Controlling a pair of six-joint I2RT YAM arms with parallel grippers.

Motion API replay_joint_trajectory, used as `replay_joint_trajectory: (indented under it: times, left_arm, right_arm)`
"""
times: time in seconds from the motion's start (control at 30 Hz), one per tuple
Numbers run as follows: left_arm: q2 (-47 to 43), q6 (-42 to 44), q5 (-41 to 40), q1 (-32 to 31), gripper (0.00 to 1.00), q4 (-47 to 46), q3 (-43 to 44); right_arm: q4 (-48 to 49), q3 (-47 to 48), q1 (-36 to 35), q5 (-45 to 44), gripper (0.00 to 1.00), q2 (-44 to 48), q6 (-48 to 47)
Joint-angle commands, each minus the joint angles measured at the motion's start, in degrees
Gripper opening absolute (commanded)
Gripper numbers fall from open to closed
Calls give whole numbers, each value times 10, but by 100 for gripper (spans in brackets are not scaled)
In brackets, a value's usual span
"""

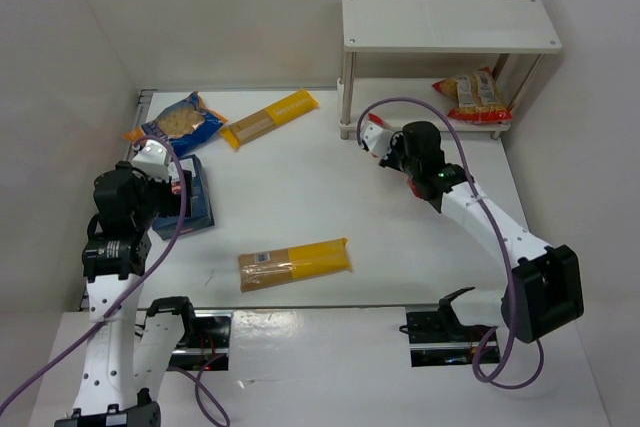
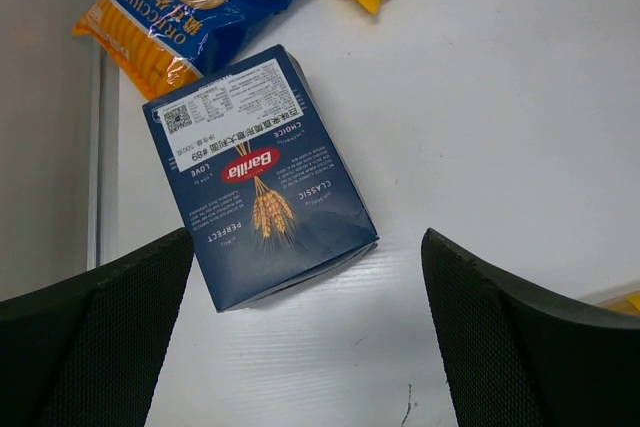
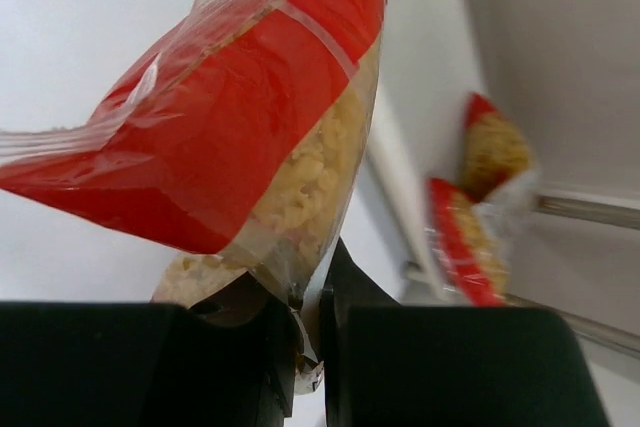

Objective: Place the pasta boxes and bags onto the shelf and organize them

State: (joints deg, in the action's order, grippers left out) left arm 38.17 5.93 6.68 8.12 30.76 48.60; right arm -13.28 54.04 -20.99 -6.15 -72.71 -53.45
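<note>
Red bag (image 3: pixel 250 127) right up close, its edge pinched tight in the right gripper (image 3: pixel 308 317), just by the shelf (image 1: pixel 450 22) leg. Left gripper (image 2: pixel 305 337) hangs spread wide over the blue box (image 2: pixel 260 177), which lies flat on the table (image 2: pixel 480 97).

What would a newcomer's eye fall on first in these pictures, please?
The right end effector grips a red-and-yellow bag near the white shelf, whose lower board holds two more such bags. On the left, the open left end effector hangs above a dark blue box.
</note>
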Motion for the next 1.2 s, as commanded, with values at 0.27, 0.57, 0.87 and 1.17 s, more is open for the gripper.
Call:
replay_joint_trajectory:
  times: [0.27, 0.57, 0.87, 1.17]
  left_arm:
    - [5, 6, -4, 9, 100, -29, -2]
    - [0, 6, 6, 31, 100, -29, -2]
    - [-6, 6, 6, 47, 100, -29, -2]
    - [0, 6, 6, 59, 100, -29, -2]
  right_arm:
    - [408, 21, -11, -206, 0, -56, -261]
    - [569, 16, 0, -179, 0, -147, -405]
    - [755, -10, 47, -75, 0, -237, -528]
    - [807, 6, 76, -1, 0, -300, -557]
